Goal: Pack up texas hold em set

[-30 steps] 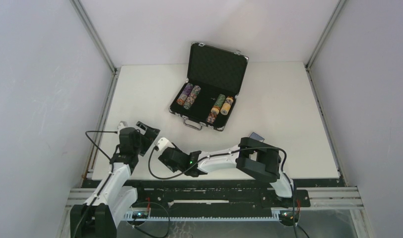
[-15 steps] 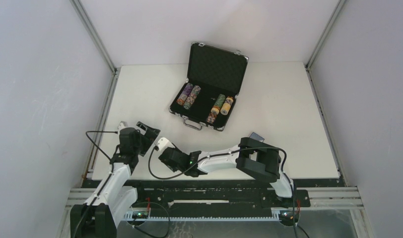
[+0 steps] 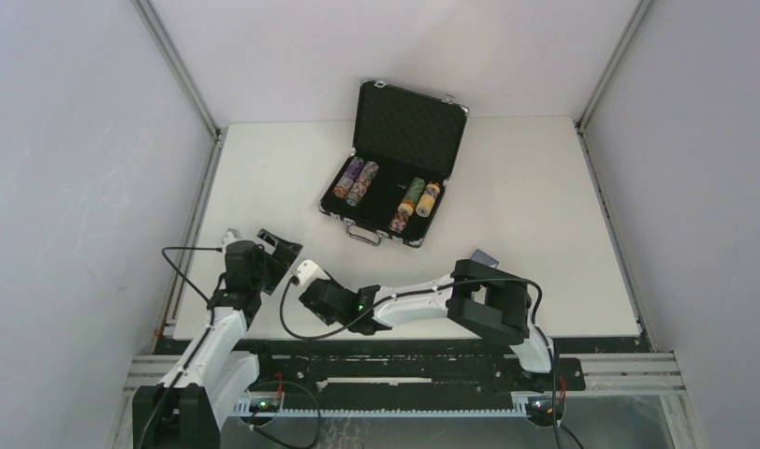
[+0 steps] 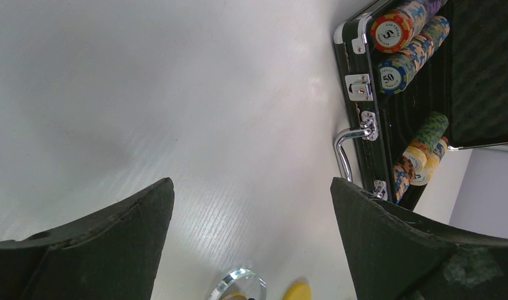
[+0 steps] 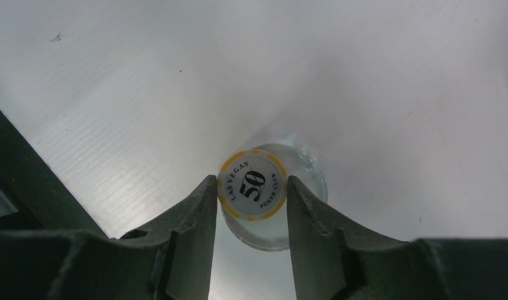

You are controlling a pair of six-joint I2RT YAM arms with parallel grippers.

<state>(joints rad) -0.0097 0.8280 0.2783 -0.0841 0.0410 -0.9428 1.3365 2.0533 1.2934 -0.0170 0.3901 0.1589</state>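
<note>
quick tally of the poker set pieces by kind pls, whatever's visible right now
briefcase: 1
chip rolls in the briefcase: 5
50 chip, between the right gripper fingers: 1
clear token: 1
yellow piece, cut off at the frame edge: 1
Total: 9 that I can make out

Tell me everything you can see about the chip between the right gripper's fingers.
The chip is a round white disc with yellow marks around its rim, printed LAS VEGAS, 50, POKER CLUB in black. Its face is turned to the wrist camera. The fingers of the right gripper press its opposite edges. Behind it is a larger clear disc, offset toward the lower right, over the white table. Whether the chip is lifted cannot be told.
</note>
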